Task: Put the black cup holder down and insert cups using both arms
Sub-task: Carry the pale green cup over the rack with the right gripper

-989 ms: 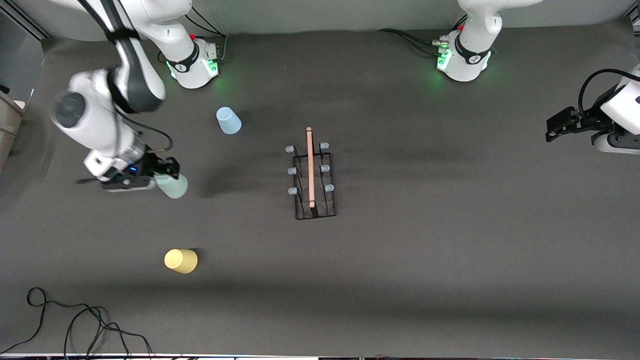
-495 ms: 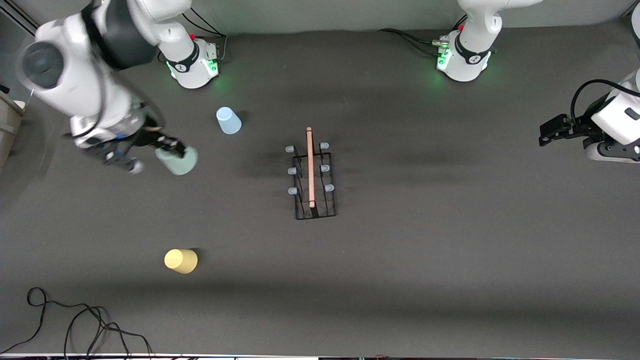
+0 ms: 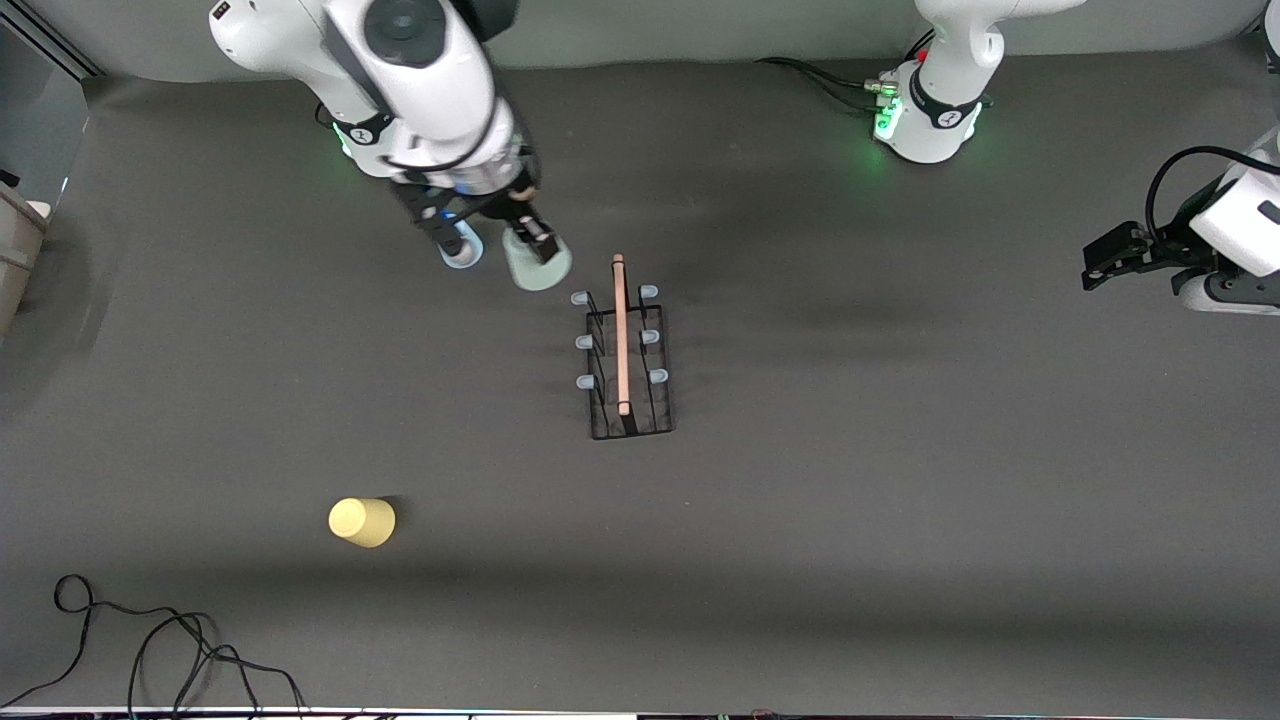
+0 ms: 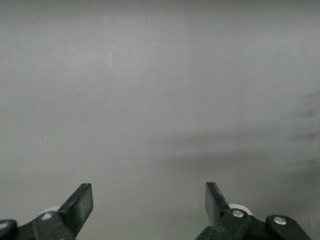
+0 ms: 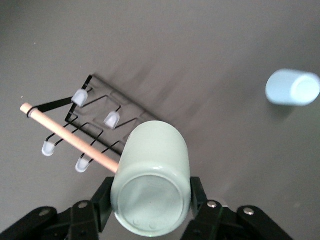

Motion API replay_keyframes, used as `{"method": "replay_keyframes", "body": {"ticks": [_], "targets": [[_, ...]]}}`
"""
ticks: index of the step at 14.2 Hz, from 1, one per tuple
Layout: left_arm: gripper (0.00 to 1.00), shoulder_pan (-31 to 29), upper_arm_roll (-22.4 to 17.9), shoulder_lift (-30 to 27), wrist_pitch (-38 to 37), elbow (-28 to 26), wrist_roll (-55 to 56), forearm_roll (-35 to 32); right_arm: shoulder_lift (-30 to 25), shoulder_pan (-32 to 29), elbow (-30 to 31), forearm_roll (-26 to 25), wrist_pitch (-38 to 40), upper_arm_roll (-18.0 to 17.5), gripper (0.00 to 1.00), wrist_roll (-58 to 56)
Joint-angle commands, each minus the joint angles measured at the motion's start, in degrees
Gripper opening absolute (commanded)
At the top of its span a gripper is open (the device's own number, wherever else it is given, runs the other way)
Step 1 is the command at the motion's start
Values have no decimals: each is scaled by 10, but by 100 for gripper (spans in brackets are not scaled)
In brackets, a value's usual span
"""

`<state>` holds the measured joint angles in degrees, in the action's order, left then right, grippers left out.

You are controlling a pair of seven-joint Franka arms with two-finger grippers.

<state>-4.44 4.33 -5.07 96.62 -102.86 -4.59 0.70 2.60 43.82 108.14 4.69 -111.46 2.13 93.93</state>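
Observation:
The black cup holder (image 3: 621, 335) stands mid-table with its wooden rod handle on top and pale-blue-tipped pegs (image 5: 80, 96). My right gripper (image 3: 535, 250) is shut on the pale mint green cup (image 3: 540, 270), held upside down over the table just beside the holder's end farthest from the front camera. In the right wrist view the mint cup (image 5: 152, 170) sits between the fingers (image 5: 101, 197). The pale blue cup (image 3: 463, 256) stands partly hidden under the right arm. The yellow cup (image 3: 362, 521) stands nearer the front camera. My left gripper (image 3: 1100, 262) waits open and empty (image 4: 148, 197).
A black cable (image 3: 150, 640) loops near the front edge at the right arm's end. A box edge (image 3: 15, 250) shows at that end's border. The arm bases (image 3: 385, 130) (image 3: 930, 120) glow green along the top of the front view.
The right arm has swung the mint cup from the right arm's end of the table across to the holder, passing the blue cup. The left gripper has barely shifted.

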Motion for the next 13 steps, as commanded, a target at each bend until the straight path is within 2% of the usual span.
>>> {"method": "replay_keyframes", "body": {"ticks": [1,5,8,13], "targets": [[100,1,1,-14,1,-16,6,4,46,13,-42,10,-7,9,0,51],[100,1,1,-12,-1,-16,9,4,70,12,-19,7,-44,9,0,50],[100,1,1,-12,-9,-17,10,4,72,12,21,7,-84,9,0,50],[100,1,1,-14,-20,-17,10,3,116,21,62,11,-171,8,0,51]]}}
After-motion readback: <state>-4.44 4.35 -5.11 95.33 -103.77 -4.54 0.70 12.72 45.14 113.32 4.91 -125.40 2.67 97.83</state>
